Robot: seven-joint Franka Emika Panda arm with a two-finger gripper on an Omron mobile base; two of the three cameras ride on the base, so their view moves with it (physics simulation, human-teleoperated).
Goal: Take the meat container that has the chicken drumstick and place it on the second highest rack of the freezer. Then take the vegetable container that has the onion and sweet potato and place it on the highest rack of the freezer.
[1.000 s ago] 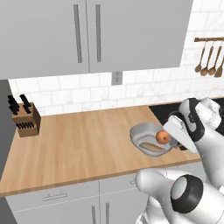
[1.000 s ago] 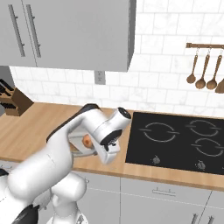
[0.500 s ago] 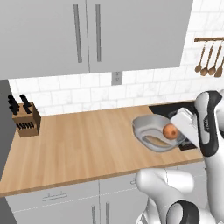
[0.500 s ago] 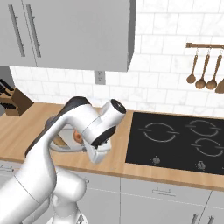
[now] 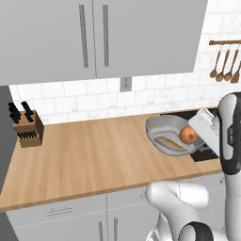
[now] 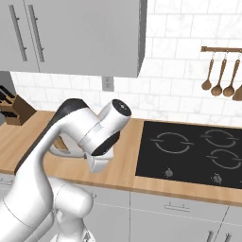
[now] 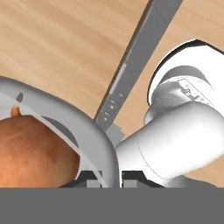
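Ok so the arm has lifted the vegetable container clear of the wooden counter now; a second ago it was lower and closer to the worktop. The onion and what looks like the sweet potato are riding inside. In the hand view the gripper has its fingers pinched on the container's grey rim, one each side of the wall.

My guess is it's headed for the freezer's top rack, and I can't tell whether the chicken one is already done.

Room-wise: black cooktop just right of it, knife block at the far left, grey cabinets overhead, wooden spoons hanging on the tile.
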